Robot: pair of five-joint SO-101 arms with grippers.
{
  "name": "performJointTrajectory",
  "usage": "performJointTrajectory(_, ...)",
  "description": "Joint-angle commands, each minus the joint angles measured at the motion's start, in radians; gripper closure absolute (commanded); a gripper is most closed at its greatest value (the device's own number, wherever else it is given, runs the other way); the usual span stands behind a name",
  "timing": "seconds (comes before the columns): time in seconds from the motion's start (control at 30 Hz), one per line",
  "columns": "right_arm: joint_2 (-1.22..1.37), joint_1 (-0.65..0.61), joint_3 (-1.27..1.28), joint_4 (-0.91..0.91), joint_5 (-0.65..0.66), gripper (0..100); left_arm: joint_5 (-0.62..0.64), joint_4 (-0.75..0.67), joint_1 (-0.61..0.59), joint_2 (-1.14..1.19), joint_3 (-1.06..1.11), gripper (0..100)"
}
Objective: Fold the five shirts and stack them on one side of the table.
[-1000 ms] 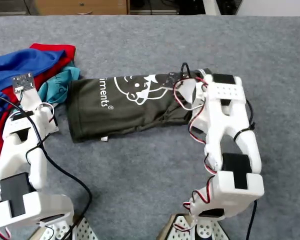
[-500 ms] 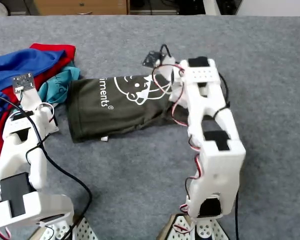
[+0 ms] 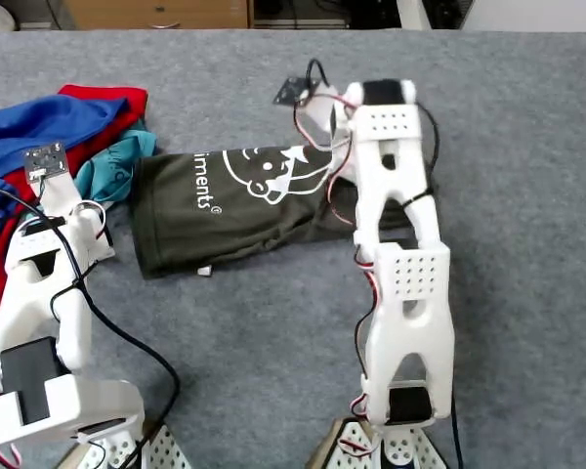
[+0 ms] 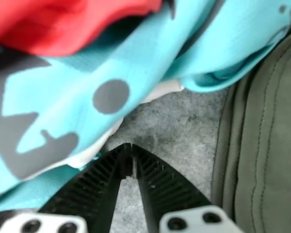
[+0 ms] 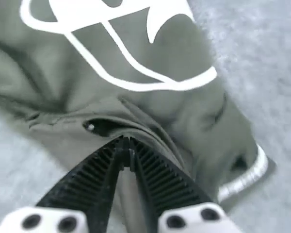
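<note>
My right gripper [image 5: 126, 147] has its jaws pressed together, tips down on the dark olive shirt [image 3: 225, 210]. In the right wrist view the cloth bunches up toward the tips, but I judge it is just touching a fold near the white print rather than pinching it. I do not hold the shirt's right end, and the shirt lies across the middle of the grey table [image 3: 527, 147], where there is room to flatten it.

My left gripper [image 4: 131, 156] is closed on nothing. It hangs over a bare patch of table between the teal shirt [image 4: 87, 73] and the olive shirt's edge. I keep it parked there so it is ready to pin the left end or pull the next garment. The unfolded pile sits at the table's left side. The red shirt [image 3: 107, 98] is underneath, the blue shirt [image 3: 39, 122] lies on it, and the teal one pokes out beside the olive shirt, touching it. Nothing is stacked yet, so I judge the task is at an early stage.

Compared with a second ago, the right arm [image 3: 400, 274] has straightened from a bent elbow at the shirt's right end. Its wrist has travelled left and toward the far edge, over the print. The left arm [image 3: 49, 283] and the pile have not moved.
</note>
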Motion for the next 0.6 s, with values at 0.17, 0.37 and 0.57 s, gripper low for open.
performJointTrajectory(0.17,-0.145,0.14,-0.124,0.078,-0.063,99.5,0.0,0.006,0.009,-0.008,-0.041,98)
performJointTrajectory(0.37,-0.361,0.214,0.314,0.072,-0.061,99.5,0.0,0.006,0.009,-0.008,-0.041,98)
performJointTrajectory(0.57,-0.414,0.252,0.616,-0.164,-0.066,99.5,0.0,0.005,0.009,-0.008,-0.041,98)
